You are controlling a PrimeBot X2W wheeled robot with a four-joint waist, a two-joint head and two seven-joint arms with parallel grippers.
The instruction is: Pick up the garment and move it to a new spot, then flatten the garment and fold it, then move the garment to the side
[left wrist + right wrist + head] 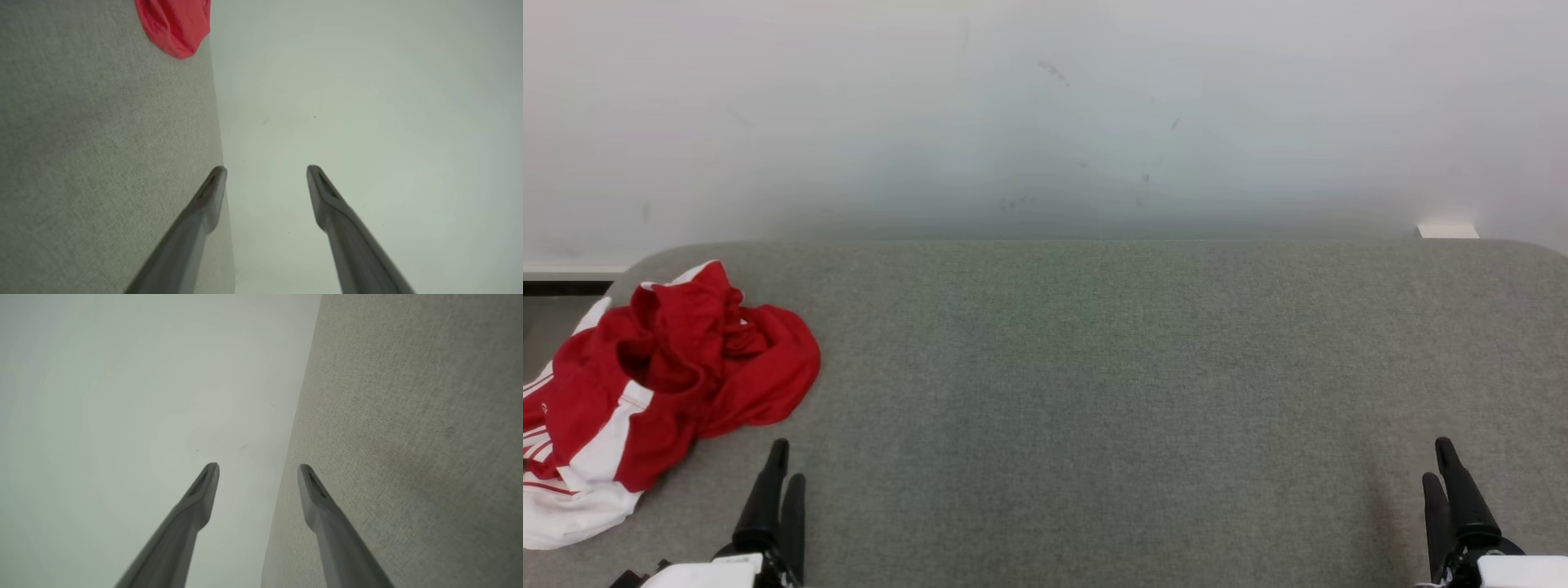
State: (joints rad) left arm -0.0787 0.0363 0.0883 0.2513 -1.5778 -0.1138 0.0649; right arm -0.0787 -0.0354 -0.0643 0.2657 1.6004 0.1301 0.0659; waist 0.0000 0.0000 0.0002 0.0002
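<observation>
Where garment (678,359) crosses head view's left edge, part cut off; left claw (788,461), right claw (1436,459) spread apart, empty.

Bright, even, diffuse light; faint shadow beside the right end effector (1436,459).

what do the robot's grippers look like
The left gripper and right gripper match: each has two long, slim black fingers tapering to rounded tips, with a narrow slot near each tip in the wrist views, mounted on a white casing.
</observation>
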